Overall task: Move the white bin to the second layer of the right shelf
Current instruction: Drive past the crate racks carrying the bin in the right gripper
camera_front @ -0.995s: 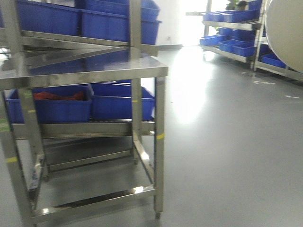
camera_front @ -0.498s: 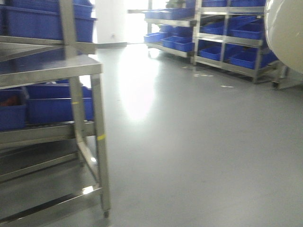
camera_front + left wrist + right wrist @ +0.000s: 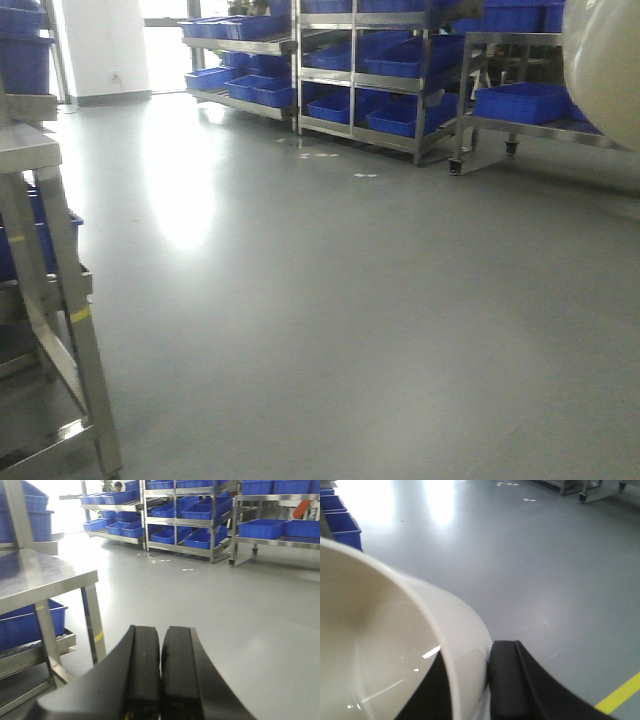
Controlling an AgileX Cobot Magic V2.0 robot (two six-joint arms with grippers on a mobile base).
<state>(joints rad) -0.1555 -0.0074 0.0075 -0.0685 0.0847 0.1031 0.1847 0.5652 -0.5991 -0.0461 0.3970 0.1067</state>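
Note:
The white bin (image 3: 395,645) fills the left of the right wrist view, glossy and cream-white, with its inside showing. My right gripper (image 3: 470,660) is shut on the bin's wall, one black finger inside and one outside. The bin's side also shows at the top right of the front view (image 3: 605,70), held up in the air. My left gripper (image 3: 161,632) is shut and empty, above the floor. Steel racks (image 3: 360,80) with blue crates stand far across the floor. A wheeled rack (image 3: 520,125) stands at the far right. I cannot make out roller rails from here.
A steel table (image 3: 30,150) stands at the left edge, its leg (image 3: 90,400) near me; it also shows in the left wrist view (image 3: 45,575). Blue crates (image 3: 25,625) sit under it. Grey floor lies between me and the racks. A yellow floor line (image 3: 620,695) runs at lower right.
The front view has swung to the right. The steel table slid left to the frame's edge, and the far racks came toward the middle. The bin stays at the top right.

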